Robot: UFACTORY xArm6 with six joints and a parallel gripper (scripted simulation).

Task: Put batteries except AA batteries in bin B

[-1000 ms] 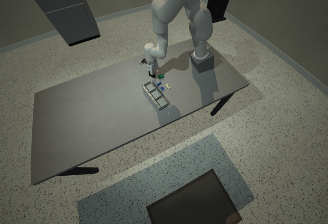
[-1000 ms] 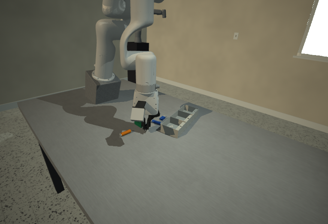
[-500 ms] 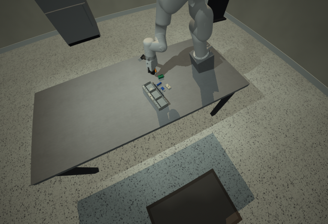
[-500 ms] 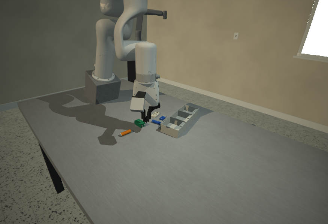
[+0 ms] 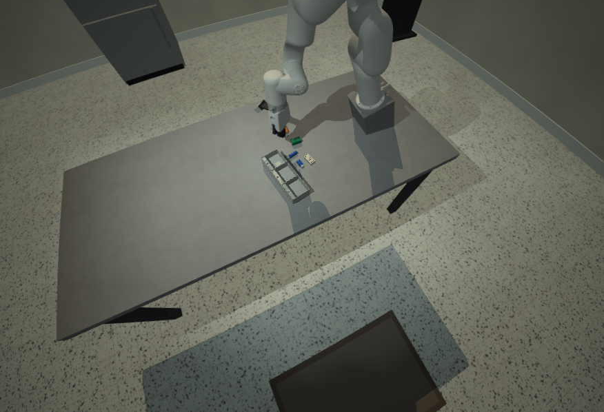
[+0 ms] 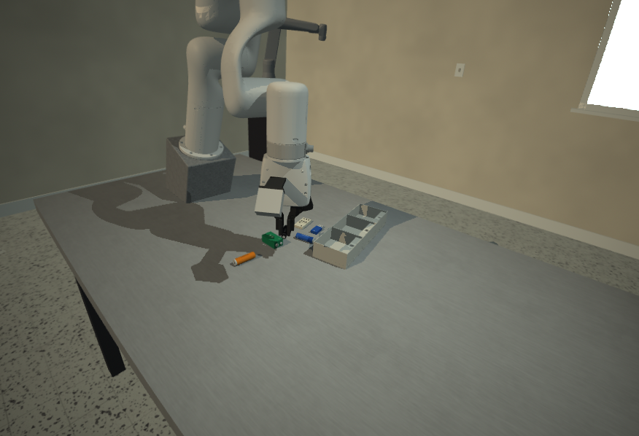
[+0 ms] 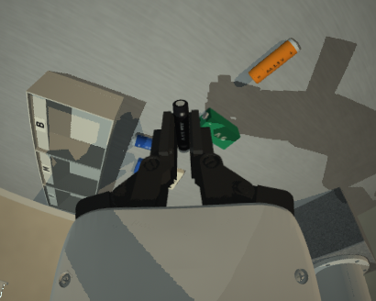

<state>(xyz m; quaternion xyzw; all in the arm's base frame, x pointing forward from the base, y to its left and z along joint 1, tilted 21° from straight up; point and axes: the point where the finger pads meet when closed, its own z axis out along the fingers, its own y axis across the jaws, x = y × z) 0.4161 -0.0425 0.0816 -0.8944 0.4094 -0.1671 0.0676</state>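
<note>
My gripper (image 5: 279, 133) (image 6: 284, 232) is shut on a slim black battery (image 7: 182, 126), held level above the table; its small lettering is hard to read. The orange battery (image 5: 286, 130) (image 6: 244, 259) (image 7: 274, 61) lies on its side, marked AA. The green 9V battery (image 5: 296, 140) (image 6: 272, 239) (image 7: 222, 130) lies beside and below the fingers. A blue cylinder (image 5: 292, 154) (image 6: 304, 238) (image 7: 143, 141), which looks like a battery, lies next to the bins. Bin B (image 6: 330, 255) (image 7: 40, 124) is the end compartment nearest the orange battery; no thing shows in it.
Bin M (image 7: 46, 168) and a third bin (image 7: 51, 196) adjoin bin B in one row. A small blue block (image 5: 300, 163) (image 6: 316, 230) and a cream tile with dark dots (image 5: 309, 159) (image 6: 303, 223) lie beside the row. The robot's base block (image 6: 208, 181) stands farther back.
</note>
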